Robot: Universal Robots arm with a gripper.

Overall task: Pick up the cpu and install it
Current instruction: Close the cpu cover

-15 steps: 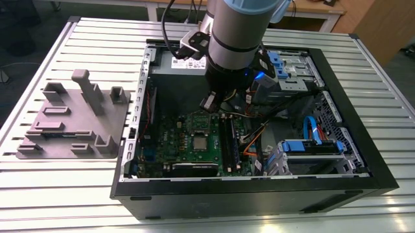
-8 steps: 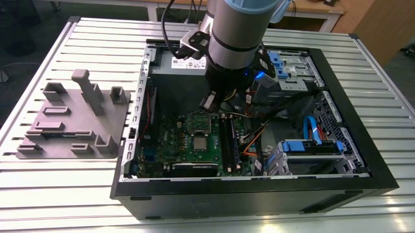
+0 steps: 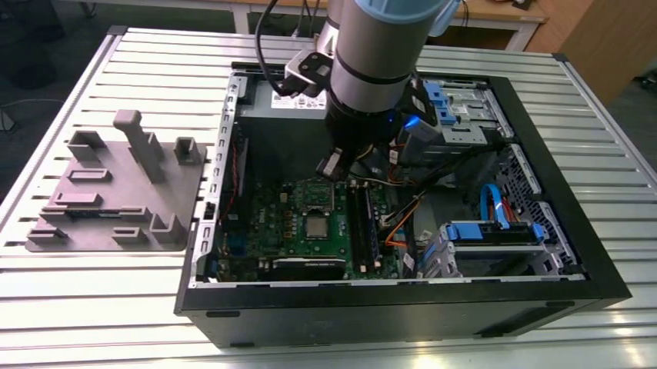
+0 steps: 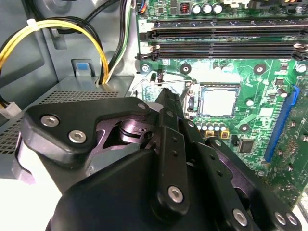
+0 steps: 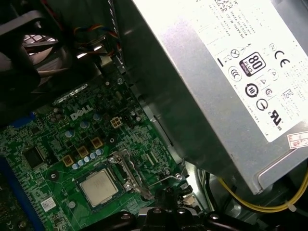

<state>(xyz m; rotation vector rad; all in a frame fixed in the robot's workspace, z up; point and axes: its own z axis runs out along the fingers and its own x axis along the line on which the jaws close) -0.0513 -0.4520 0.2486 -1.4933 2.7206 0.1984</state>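
Exterior view: an open computer case [image 3: 605, 288] lies on its side on a slatted metal surface [image 3: 103, 323]. A grey fixture tray [image 3: 103, 192] sits right beside it at nine o'clock. The robot arm [image 3: 380, 54] enters from twelve o'clock and drops steeply into the case. Its gripper [image 3: 331, 169] hangs above the green motherboard [image 3: 277, 223], with open room towards the nine o'clock wall and drive bays and cables crowding the three o'clock side. The cpu [image 3: 316, 225] lies flat in its socket at six o'clock of the gripper, clear of it.

Second wrist view: the gripper [image 4: 166, 94] is narrowed to a point with nothing in it. Its tip is over the socket's wire lever [image 4: 144, 84], near the socket frame. The cpu [image 4: 217, 100] sits metal top up, its edges square with the frame. It has no long axis. The memory slots [image 4: 221, 33] run beside it.

First wrist view: the power supply [image 5: 216, 72] walls in one side. The cpu [image 5: 98, 186] is seated flat, and the gripper [image 5: 168, 195] is just beside the socket.
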